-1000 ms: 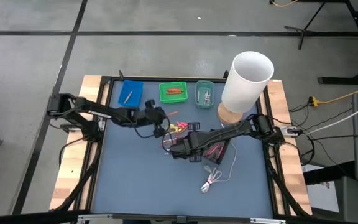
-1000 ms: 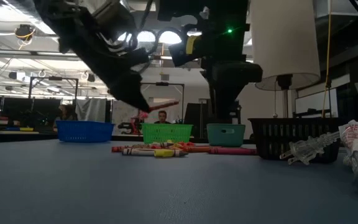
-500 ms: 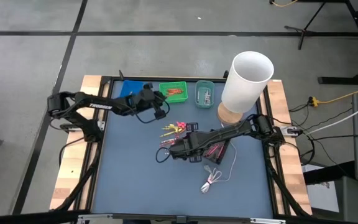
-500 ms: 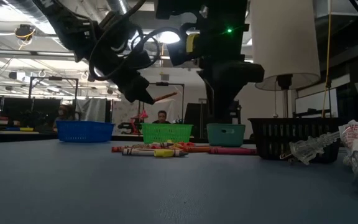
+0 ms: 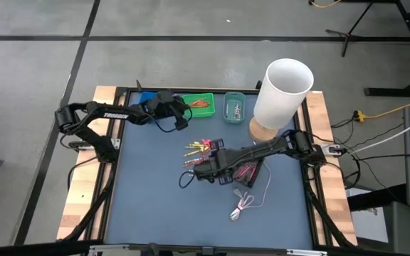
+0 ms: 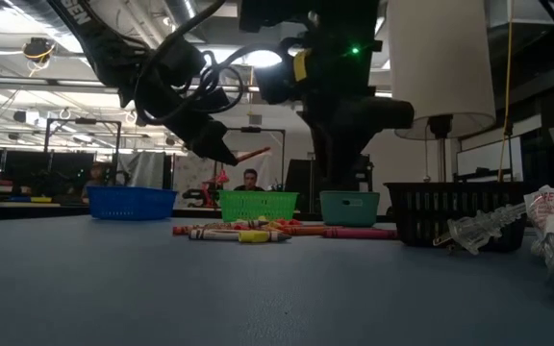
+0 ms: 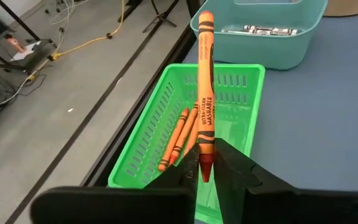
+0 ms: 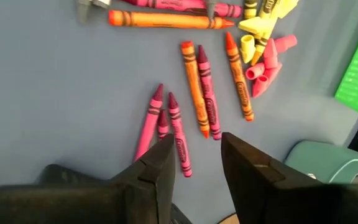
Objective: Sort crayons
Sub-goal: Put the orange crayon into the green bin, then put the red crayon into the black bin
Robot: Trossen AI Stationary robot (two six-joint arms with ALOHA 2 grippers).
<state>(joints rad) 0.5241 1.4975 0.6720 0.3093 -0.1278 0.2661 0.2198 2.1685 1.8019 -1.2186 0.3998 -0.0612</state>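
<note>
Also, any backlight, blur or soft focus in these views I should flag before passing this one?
Low view: bright ceiling lights behind leave the left gripper and its orange crayon in near silhouette; the cable plug close to the lens is soft. Left wrist view: crayon and green tray sharp, evenly lit. Right wrist view: the loose crayons are crisp, the right gripper's fingers slightly soft.

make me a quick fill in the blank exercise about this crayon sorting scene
1. The left gripper holds an ____ crayon.
2. That crayon hangs over the ____ slotted plastic tray.
3. The right gripper hovers with its jaws ____ above loose pink and orange crayons on the blue table.
4. The small teal plastic tray stands between the green tray and the tall ____ cylinder.

Missing words: orange; green; open; white
</note>
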